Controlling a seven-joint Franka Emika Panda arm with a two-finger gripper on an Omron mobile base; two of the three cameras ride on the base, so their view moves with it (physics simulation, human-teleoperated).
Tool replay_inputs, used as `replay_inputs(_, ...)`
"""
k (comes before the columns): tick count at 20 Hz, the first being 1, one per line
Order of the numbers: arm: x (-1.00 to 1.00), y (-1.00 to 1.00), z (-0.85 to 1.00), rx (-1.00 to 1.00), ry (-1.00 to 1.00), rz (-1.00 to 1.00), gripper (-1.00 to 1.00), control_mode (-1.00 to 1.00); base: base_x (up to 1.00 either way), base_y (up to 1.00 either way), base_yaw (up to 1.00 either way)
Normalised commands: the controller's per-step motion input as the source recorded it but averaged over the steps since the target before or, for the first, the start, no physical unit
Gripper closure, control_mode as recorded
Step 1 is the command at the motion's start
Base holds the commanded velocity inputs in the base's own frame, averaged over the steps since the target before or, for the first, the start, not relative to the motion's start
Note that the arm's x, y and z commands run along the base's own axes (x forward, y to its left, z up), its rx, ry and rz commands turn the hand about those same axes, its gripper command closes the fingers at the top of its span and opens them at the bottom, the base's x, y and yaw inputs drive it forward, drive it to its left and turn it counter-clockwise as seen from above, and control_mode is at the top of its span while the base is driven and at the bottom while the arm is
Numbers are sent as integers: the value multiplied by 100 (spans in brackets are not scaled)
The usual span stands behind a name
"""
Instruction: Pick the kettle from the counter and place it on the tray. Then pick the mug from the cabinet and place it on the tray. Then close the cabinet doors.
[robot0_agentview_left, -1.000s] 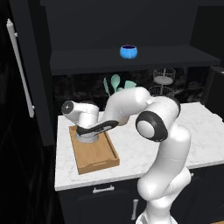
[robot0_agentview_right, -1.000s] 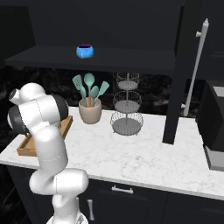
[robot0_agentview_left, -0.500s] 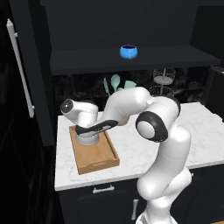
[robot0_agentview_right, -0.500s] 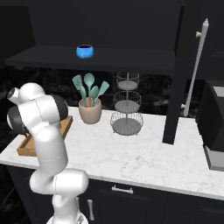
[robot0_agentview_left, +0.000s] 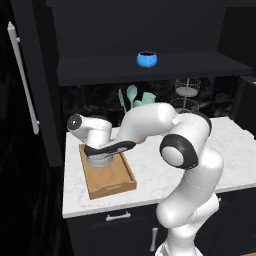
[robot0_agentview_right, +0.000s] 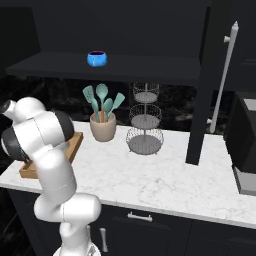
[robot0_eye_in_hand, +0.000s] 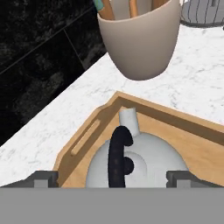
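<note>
The cabinet (robot0_agentview_left: 150, 30) is big and dark, and its doors are swung wide. One cabinet door (robot0_agentview_right: 212, 75) is stiff and tall, and it is best pushed by its long silver bar (robot0_agentview_right: 223, 75).

The counter (robot0_agentview_right: 165, 175) is hard and smooth, so things could slide on it.

The tray (robot0_agentview_left: 111, 177) is made of stiff wood with a raised rim, and it is laid flat on the counter by the wall.

The kettle (robot0_eye_in_hand: 138, 159) is set inside the tray, with its spout pointed at the tray's end. It looks hard, smooth and a bit heavy. It is best held by its black arched handle (robot0_eye_in_hand: 118, 153).

The mug (robot0_agentview_left: 147, 59) is small, blue and round, and it is kept on the shelf. It could be chipped if it is dropped. It is best pinched across its rim.

The gripper (robot0_eye_in_hand: 113, 177) is spread wide, with one tip seen on each side of the kettle, and nothing is pinched.

The kettle's bottom is cut off in the hand view. In the left base view most of the kettle is hidden by the hand. The mug's handle cannot be made out.
</note>
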Motion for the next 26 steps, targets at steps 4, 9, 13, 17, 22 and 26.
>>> replay_inputs(4,-38,0,47,2,-7,0,-100,-100,0,0,0)
replay_inputs(9,-34,-2,30,0,-4,0,-100,-100,0,0,0)
replay_inputs(13,-61,-45,18,1,-5,0,-100,-100,0,0,0)
replay_inputs(17,-47,-55,25,0,-5,0,-100,-100,0,0,0)
replay_inputs(22,-23,-67,33,0,-1,0,-100,-100,0,0,0)
replay_inputs(26,-3,-71,33,0,0,0,-100,-100,0,0,0)
